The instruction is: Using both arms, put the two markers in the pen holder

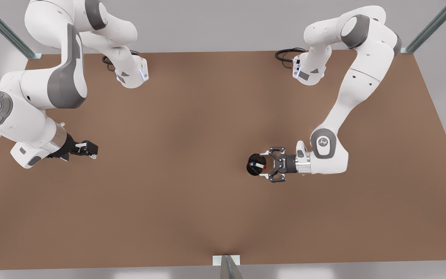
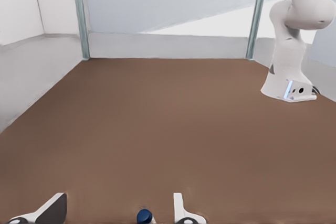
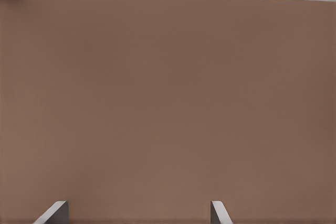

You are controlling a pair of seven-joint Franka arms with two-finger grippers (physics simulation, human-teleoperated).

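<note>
White arms (image 1: 352, 91), grey joints, black pincers.

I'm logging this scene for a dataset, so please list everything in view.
table: one, brown, under everything.
pen holder: one, black mesh, on the table at the front view's right of centre.
markers: two, white barrels, a blue cap and a red end showing at the holder's mouth.
frame posts: several, grey metal, at the table's edges.
cables: two, black, by the arm bases.
arms: two, white and grey, based at the far edge.
left end effector: black, open, at the holder.
right end effector: black, open, waiting at the front view's left.
</note>
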